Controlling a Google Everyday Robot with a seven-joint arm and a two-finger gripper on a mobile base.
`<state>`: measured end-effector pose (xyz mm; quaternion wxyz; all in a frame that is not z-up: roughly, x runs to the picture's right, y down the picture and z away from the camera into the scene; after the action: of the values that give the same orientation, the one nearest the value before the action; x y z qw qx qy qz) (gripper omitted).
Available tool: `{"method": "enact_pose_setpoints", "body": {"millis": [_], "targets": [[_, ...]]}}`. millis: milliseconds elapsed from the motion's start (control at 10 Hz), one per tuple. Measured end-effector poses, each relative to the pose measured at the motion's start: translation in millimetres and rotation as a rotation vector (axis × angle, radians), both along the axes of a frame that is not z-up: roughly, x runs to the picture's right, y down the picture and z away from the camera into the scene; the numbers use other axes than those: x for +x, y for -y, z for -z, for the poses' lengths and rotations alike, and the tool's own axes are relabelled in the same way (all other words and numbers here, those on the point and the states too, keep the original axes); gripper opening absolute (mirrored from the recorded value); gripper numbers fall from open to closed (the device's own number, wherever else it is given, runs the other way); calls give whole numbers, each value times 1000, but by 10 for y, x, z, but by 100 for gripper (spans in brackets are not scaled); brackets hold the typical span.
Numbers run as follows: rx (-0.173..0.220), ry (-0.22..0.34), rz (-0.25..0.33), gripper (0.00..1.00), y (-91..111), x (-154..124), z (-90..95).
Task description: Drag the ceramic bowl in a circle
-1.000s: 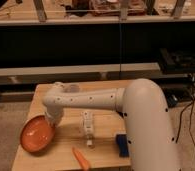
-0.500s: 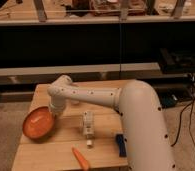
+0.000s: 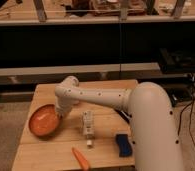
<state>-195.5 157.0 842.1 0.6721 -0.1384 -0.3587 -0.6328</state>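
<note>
The ceramic bowl (image 3: 43, 121) is wide, shallow and orange-red. It sits on the left part of the wooden table (image 3: 106, 89). My white arm reaches from the right across the table and bends down at the elbow. The gripper (image 3: 59, 112) is at the bowl's right rim, touching it or just above it; the end of the arm hides most of the gripper.
A small white upright object (image 3: 88, 125) stands at the table's middle, right of the bowl. An orange carrot-like piece (image 3: 81, 158) lies at the front edge. A blue block (image 3: 123, 145) lies at the front right. Dark shelving stands behind the table.
The bowl has slid away from the front edge, toward the back and slightly right. The gripper and forearm moved with it.
</note>
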Motion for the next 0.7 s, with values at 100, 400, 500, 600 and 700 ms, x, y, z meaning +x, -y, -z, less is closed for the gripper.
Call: {"method": "enact_pose_setpoints", "body": {"millis": [100,400,500,600,700], "targets": [[-10,-26,-20,12,-33,157,10],[-27,-82,-78,12,-161,567,137],[-19,-62,-83,12,-226,584,248],[-4,-34,-82,12,-328,599,403],[10,-6,-69,12,-432,590,550]]}}
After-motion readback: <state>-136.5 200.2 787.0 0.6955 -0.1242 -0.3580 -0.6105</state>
